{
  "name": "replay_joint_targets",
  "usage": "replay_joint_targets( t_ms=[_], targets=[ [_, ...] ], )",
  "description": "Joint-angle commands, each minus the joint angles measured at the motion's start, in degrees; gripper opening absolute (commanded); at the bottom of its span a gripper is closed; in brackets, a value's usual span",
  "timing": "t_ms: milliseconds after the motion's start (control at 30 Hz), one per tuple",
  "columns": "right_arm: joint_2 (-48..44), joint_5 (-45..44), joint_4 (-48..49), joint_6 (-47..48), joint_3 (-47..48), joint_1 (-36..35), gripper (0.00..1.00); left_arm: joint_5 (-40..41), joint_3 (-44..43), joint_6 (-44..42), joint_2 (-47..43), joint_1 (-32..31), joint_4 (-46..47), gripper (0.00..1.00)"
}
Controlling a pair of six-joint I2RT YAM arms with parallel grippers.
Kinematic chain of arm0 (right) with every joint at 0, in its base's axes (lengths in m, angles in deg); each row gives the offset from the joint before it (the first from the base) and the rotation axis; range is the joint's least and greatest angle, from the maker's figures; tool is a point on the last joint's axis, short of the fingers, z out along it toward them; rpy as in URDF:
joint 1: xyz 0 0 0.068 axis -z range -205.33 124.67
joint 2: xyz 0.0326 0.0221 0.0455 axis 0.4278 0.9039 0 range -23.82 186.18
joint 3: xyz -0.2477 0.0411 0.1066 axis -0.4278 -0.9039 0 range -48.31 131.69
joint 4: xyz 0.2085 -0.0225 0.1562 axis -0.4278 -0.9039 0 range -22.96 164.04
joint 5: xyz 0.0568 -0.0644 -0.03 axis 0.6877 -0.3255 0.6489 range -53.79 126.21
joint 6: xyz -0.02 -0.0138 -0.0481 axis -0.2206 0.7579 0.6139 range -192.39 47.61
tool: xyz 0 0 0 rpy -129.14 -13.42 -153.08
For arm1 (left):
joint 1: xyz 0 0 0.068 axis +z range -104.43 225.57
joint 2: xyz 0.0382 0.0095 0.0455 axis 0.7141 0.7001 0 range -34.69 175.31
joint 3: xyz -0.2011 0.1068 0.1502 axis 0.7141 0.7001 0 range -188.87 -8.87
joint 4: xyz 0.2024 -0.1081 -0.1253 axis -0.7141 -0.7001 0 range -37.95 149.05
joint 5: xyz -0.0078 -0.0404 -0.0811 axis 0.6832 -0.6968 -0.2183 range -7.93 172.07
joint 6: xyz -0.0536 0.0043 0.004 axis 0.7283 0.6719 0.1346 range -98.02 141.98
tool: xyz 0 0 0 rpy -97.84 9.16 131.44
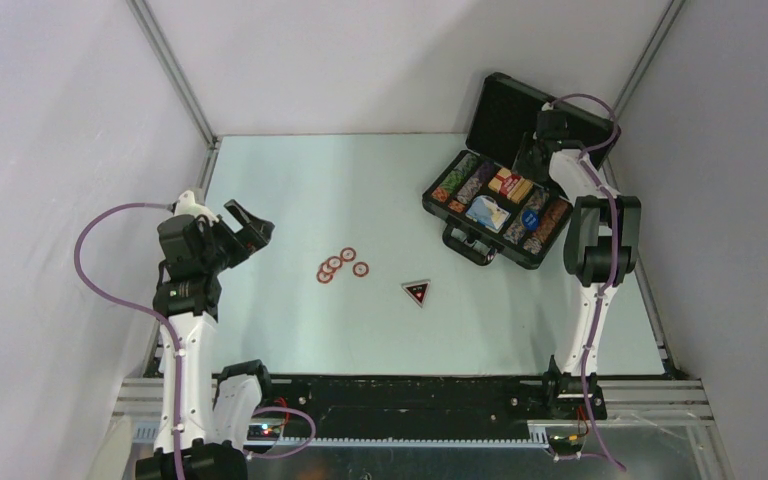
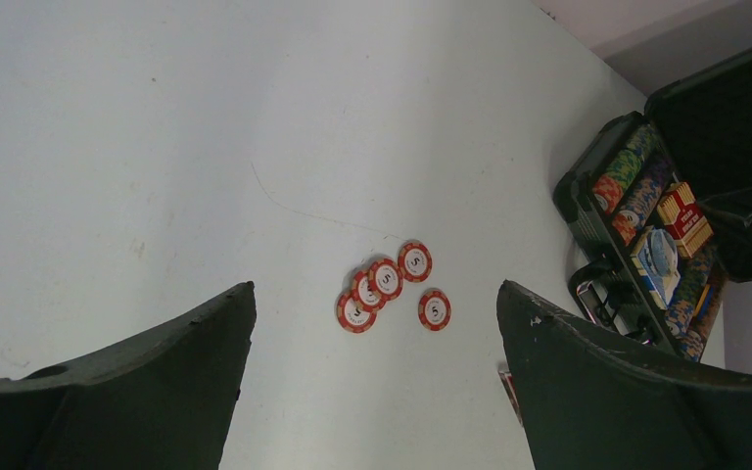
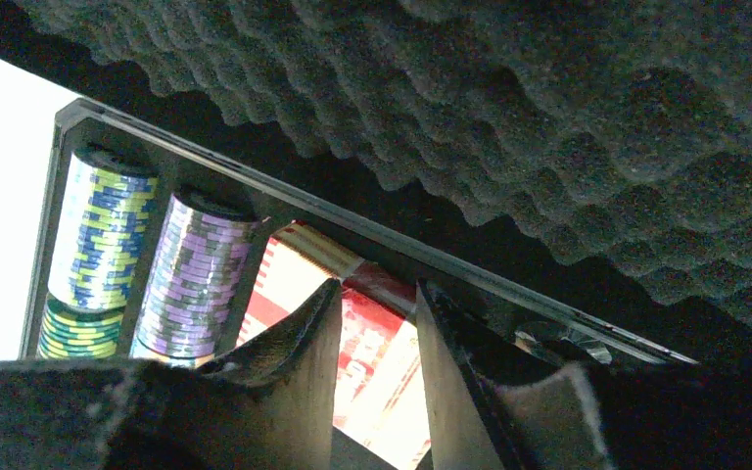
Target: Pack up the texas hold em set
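The black case (image 1: 457, 226) lies open at the back right, its foam-lined lid (image 1: 505, 105) standing up. Multicoloured chip rows (image 1: 468, 178) (image 3: 196, 279) fill it beside the red-white card box (image 1: 506, 182) (image 3: 382, 343). My right gripper (image 1: 538, 152) (image 3: 379, 289) hangs over the case's back edge, jaws a narrow gap apart, part shut, with the card box lying behind them. Several small red-white round chips (image 1: 340, 265) (image 2: 387, 284) lie mid-table, partly overlapping. The black triangular marker (image 1: 417, 291) lies to their right. My left gripper (image 1: 250, 225) (image 2: 375, 286) hovers wide open and empty, left of the chips.
A blue-white box (image 1: 487, 212) also sits in the case, whose handle (image 1: 472, 247) faces the table's middle. Grey walls close in on the left, back and right. The left arm's purple cable (image 1: 100, 260) loops out at the left.
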Motion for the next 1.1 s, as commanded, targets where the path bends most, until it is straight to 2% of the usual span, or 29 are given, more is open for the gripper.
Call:
replay_joint_targets(
  t_ms=[0,233,533,700,867,1067],
  targets=[
    [1.97,5.01,-5.86,2.40,2.02,-0.52,0.38,-1.00,0.80,0.36,-0.37,0.60,1.90,0.97],
    [0.97,2.82,-5.47,3.34,0.60,-0.54,0.37,-0.99,0.84,0.35,-0.35,0.59,1.92,0.97],
    [-8.11,-8.22,4.28,1.90,-7.23,-0.41,0.47,-0.99,0.80,0.43,-0.28,0.57,1.89,0.97],
    [-11.02,-11.68,5.04,0.67,-9.39,-0.28,0.51,-1.03,0.87,0.42,-0.19,0.64,1.88,0.97],
    [-12.50,-10.88,3.93,-2.50,-11.67,-0.06,0.50,-1.31,0.82,0.47,-0.05,0.66,1.97,0.97],
    [-13.62,-7.08,5.00,-6.07,-15.69,-0.01,0.42,-1.35,0.82,0.52,0.05,0.70,1.98,0.97]
  ],
)
